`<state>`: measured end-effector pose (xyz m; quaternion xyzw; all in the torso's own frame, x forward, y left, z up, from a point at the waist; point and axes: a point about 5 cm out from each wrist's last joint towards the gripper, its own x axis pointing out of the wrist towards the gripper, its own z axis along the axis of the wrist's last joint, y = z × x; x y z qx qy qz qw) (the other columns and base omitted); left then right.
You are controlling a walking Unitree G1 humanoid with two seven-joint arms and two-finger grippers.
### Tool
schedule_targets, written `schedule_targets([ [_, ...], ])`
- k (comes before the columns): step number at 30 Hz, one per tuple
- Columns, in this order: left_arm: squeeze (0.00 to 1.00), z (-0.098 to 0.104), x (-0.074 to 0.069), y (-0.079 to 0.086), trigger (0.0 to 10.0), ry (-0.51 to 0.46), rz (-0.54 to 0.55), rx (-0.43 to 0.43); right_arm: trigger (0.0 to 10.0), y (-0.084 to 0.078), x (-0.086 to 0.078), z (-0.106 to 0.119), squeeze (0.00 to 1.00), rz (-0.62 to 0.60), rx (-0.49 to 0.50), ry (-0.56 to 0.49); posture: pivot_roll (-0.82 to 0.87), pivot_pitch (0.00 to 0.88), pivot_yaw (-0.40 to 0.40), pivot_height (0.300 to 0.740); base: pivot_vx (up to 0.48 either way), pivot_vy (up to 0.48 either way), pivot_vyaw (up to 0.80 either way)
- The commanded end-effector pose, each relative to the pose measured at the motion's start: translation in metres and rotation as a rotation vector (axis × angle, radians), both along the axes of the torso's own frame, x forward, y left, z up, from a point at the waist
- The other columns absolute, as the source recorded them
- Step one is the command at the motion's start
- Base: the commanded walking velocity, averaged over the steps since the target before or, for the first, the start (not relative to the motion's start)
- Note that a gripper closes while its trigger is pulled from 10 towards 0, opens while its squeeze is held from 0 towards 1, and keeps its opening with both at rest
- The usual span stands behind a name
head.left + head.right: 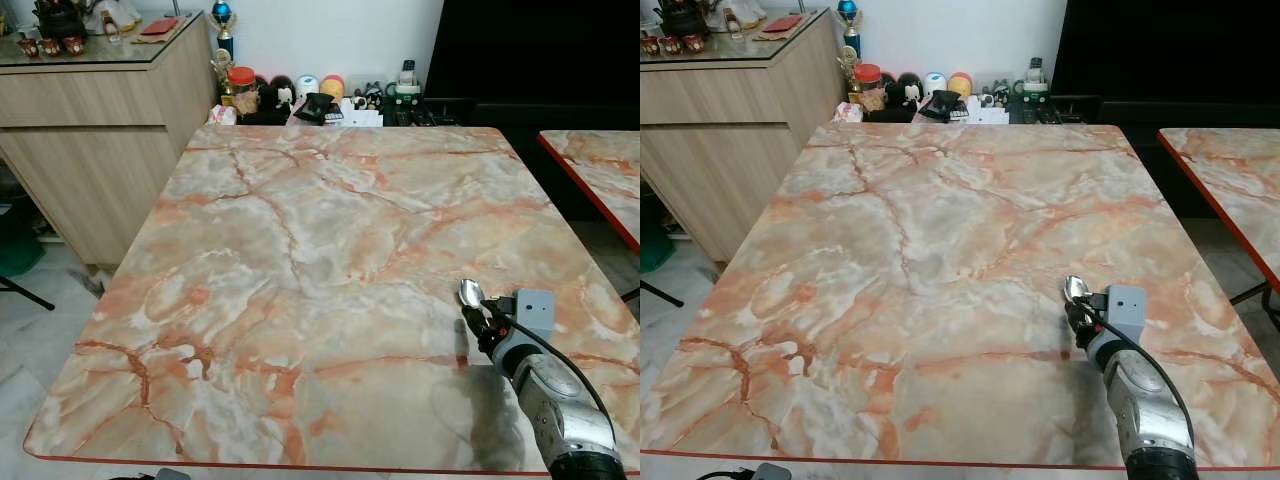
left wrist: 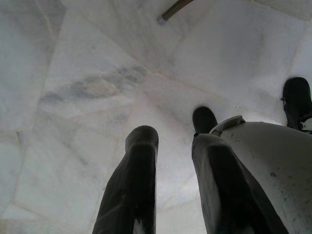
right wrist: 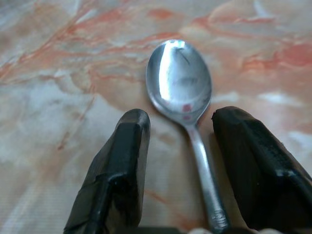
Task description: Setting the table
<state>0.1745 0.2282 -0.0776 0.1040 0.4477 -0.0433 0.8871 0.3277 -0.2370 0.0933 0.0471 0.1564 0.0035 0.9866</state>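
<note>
- Our right claw (image 1: 478, 312) hangs low over the near right part of the square bench (image 1: 300, 260) with its pink-and-orange marbled top, with the arm reaching in from the near edge, which suits a place setting on our own side.
- Between its two black fingers (image 3: 122, 165) lies a polished silver metal spoon (image 3: 181, 83), bowl forward and facing up, handle running back toward the wrist.
- In the right wrist view the fingers stand apart on either side of the handle with bench top showing in the gaps, so we read this claw as spread and not pinching the spoon. The handle's end is hidden near the palm, so we cannot tell whether it is touched there.
- We judge that the spoon rests on the bench surface, though from these angles we cannot be certain it lies fully flat.
- That posture fits a spoon just set down where a diner's right hand would find it. The next move would call for a straight lift so neither finger drags the handle askew.
- Our left claw (image 2: 170, 170) hangs idle over pale grey marble floor tiles (image 2: 97, 73), its fingers parted with nothing between them.
- A wooden sideboard (image 1: 90, 130) stands beyond the far left corner, and small jars and figurines (image 1: 300, 98) crowd the wall behind the bench.
</note>
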Motion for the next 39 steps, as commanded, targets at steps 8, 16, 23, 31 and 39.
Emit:
schedule_targets([
  [8, 0.0, -0.004, -0.011, 0.005, 10.0, 0.04, 0.012, 0.009, 10.0, 0.004, -0.005, -0.014, 0.0, 0.014, 0.008, 0.053, 0.0, 0.122, 0.029, 0.74, 0.0, 0.0, 0.0],
  [16, 0.0, -0.004, -0.011, 0.005, 10.0, 0.04, 0.016, 0.005, 10.0, 0.005, -0.014, -0.037, 0.0, 0.017, -0.007, 0.176, 0.0, 0.124, 0.028, 0.74, 0.0, 0.0, 0.0],
  [23, 0.0, -0.004, -0.011, 0.005, 10.0, 0.041, 0.015, 0.002, 0.0, 0.009, -0.019, -0.048, 0.0, 0.019, -0.001, 0.213, 0.0, 0.124, 0.029, 0.74, 0.0, 0.0, 0.0],
  [31, 0.0, -0.005, -0.012, 0.004, 10.0, 0.047, 0.011, -0.005, 0.0, 0.012, -0.021, -0.053, 0.0, 0.033, -0.005, 0.226, 0.01, 0.124, 0.029, 0.74, 0.0, 0.0, 0.0],
  [39, 0.0, -0.005, -0.012, 0.004, 10.0, 0.05, 0.008, -0.009, 0.0, 0.011, -0.021, -0.053, 0.0, 0.033, -0.012, 0.221, 0.01, 0.126, 0.03, 0.74, 0.0, 0.0, 0.0],
])
